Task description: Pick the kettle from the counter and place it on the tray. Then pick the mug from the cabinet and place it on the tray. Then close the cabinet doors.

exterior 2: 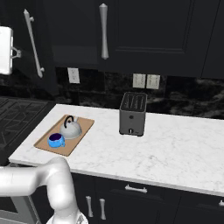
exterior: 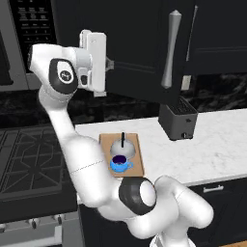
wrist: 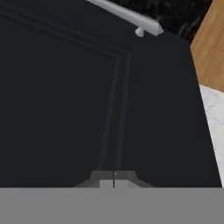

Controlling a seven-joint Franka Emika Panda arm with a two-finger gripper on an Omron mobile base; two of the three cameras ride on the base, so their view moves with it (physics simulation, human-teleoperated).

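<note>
Kettle [exterior: 122,146] and blue mug [exterior: 119,164] sit touching on the wooden tray [exterior: 137,147] on the counter [exterior: 217,140]; gripper [wrist: 113,179], fingers pressed together, faces a black cabinet door [wrist: 65,100]

No readable text; microwave panel [exterior: 34,21] markings seem too blurred

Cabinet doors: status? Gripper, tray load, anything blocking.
Gripper shut, empty, fingertips against a cabinet door. Kettle and mug both on the tray. Doors not yet closed. Toaster stands apart on the counter.
</note>
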